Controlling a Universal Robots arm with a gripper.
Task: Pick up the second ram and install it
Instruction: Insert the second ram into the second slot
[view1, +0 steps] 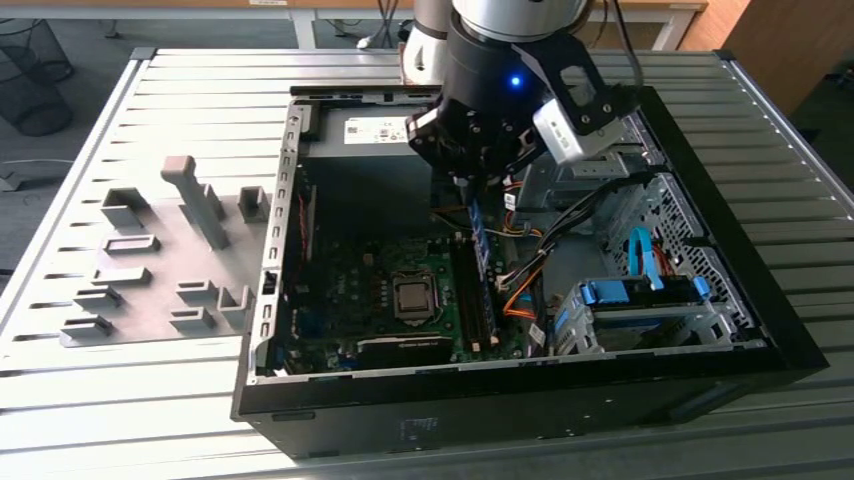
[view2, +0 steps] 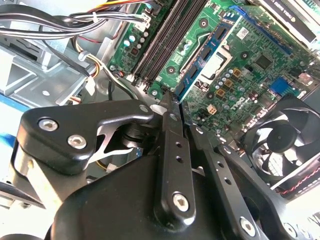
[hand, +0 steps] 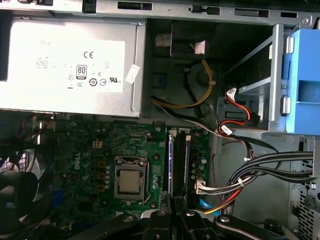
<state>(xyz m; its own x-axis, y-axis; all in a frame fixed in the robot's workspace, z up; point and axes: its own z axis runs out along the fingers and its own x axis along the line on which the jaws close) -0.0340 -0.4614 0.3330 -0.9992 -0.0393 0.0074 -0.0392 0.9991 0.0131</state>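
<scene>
My gripper (view1: 469, 188) hangs inside the open PC case (view1: 747, 330), over the motherboard (view1: 387, 285). It is shut on the second ram (view1: 478, 228), a thin blue-green stick that points down from the fingers toward the long black memory slots (view1: 475, 300). In the second wrist view the ram (view2: 202, 60) sticks out past the black fingers (view2: 170, 130), above the board and apart from it. In the first wrist view the fingers (hand: 161, 220) sit just over the two parallel slots (hand: 179, 160), beside the processor socket (hand: 131, 181).
A grey fixture plate (view1: 160, 270) with raised blocks lies on the slatted table at the exterior view's left. Inside the case are the power supply (hand: 65, 65), a fan (view2: 285, 145), bundled cables (hand: 260, 170) and a blue drive cage (view1: 641, 295) to the right of the slots.
</scene>
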